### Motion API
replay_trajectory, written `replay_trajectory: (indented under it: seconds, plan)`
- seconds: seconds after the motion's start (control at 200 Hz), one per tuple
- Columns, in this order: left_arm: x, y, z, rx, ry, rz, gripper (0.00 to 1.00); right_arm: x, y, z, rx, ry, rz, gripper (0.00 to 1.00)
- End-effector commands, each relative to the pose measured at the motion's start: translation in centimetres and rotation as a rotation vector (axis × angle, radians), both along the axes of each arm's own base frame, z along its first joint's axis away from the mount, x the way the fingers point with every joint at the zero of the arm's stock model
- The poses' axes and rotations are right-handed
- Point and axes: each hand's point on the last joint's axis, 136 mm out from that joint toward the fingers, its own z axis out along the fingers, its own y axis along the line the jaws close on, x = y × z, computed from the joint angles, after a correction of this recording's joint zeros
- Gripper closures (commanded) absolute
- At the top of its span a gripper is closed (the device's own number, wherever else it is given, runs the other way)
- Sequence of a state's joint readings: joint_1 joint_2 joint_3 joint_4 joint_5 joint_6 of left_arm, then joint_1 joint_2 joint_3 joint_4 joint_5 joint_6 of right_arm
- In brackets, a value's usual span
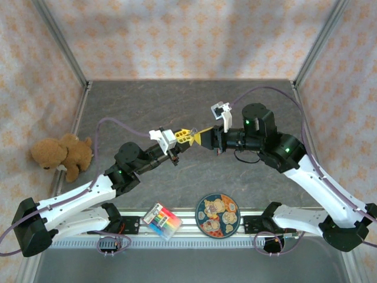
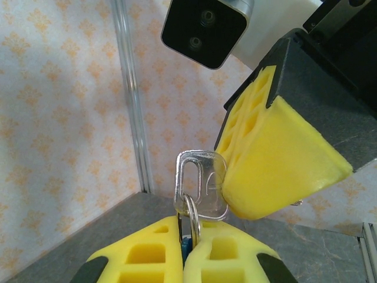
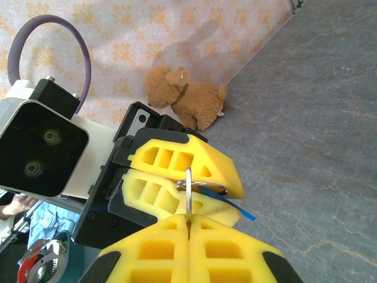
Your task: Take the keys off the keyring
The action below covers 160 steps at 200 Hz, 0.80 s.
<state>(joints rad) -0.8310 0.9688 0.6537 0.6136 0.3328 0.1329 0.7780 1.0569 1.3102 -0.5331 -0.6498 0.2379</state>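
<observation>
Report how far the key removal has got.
Done: the left gripper is shut on the keyring and the right gripper on the key, both held above the table. In hand: the two grips meet, set to work them apart. Left: the key hangs threaded on the metal loop, so nothing is off yet.

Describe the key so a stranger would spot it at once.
Above the middle of the grey table, the yellow-tipped left hand and right hand meet tip to tip. Held between them is the key: a flat, pale silvery piece with a slotted head, unlike the bright blue tag beside it.
</observation>
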Motion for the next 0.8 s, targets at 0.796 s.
replay_trajectory:
  seconds: [0.796]
  plan:
    - [-0.6,0.9,3.5,0.034,-0.022,-0.020,1.00,-1.0,-3.1,0.7,0.016,-0.249,-0.071,0.81]
